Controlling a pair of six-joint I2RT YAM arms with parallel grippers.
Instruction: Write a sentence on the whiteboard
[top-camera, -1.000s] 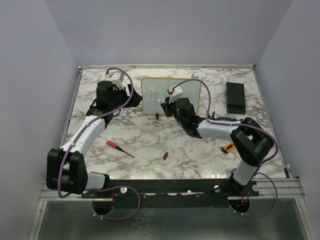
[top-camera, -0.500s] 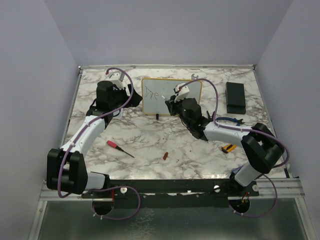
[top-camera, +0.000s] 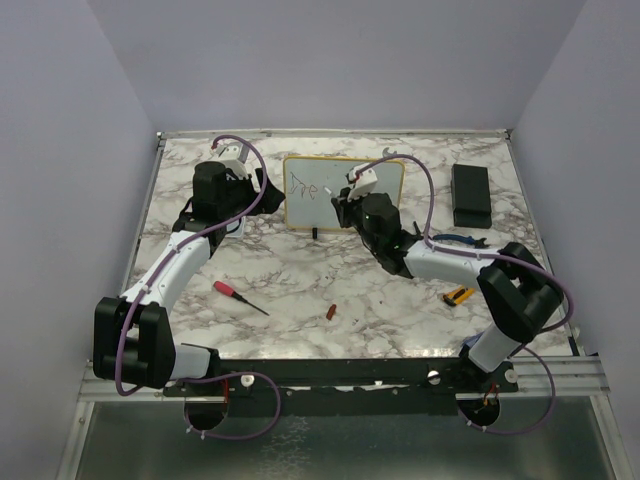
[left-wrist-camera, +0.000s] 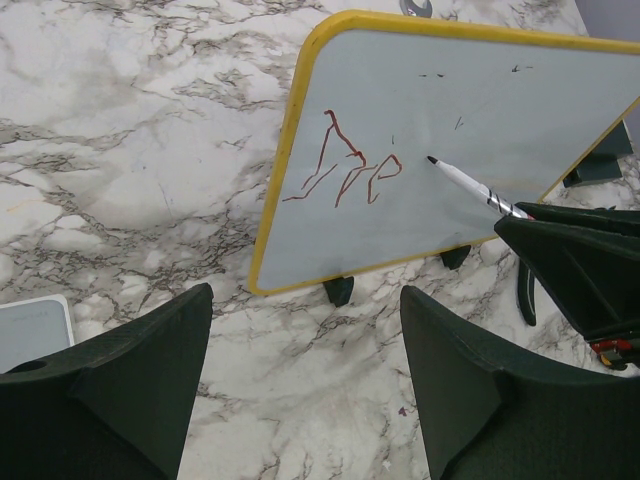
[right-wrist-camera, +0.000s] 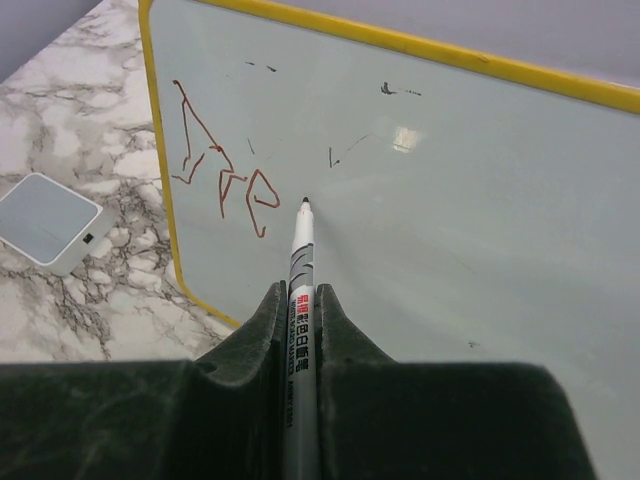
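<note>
**Holding a marker tip beside the first letters on the whiteboard**

Seen from the top camera, the whiteboard (top-camera: 310, 212) stands upright at 12 o'clock on the marble tabletop (top-camera: 300, 270). The arms reach in from 9 and 3 o'clock. From here the sentence (top-camera: 303, 186) is a thin, faintly readable scribble at the board's left middle.

The wrist cameras resolve it. The right wrist view shows three red-brown strokes reading roughly "Dre" (right-wrist-camera: 225, 175). The right fingers (right-wrist-camera: 250, 340) are clamped tight on a white marker (right-wrist-camera: 301, 255). Its dark tip sits at 3 o'clock of the last letter, and whether it touches the board cannot be told.

The left wrist view shows the same marker (left-wrist-camera: 470, 185) from the side, slanting in from 4 o'clock. It also shows the board's black feet and yellow frame (left-wrist-camera: 290, 150). The left fingers (left-wrist-camera: 150, 350) stand wide apart with nothing between them, just short of the board's lower edge.

The top view also shows:
- a red-handled screwdriver (top-camera: 238, 296) at 8 o'clock
- a black box (top-camera: 471, 195) at 2 o'clock

The wrist views show a grey square pad (right-wrist-camera: 45, 220).
</note>
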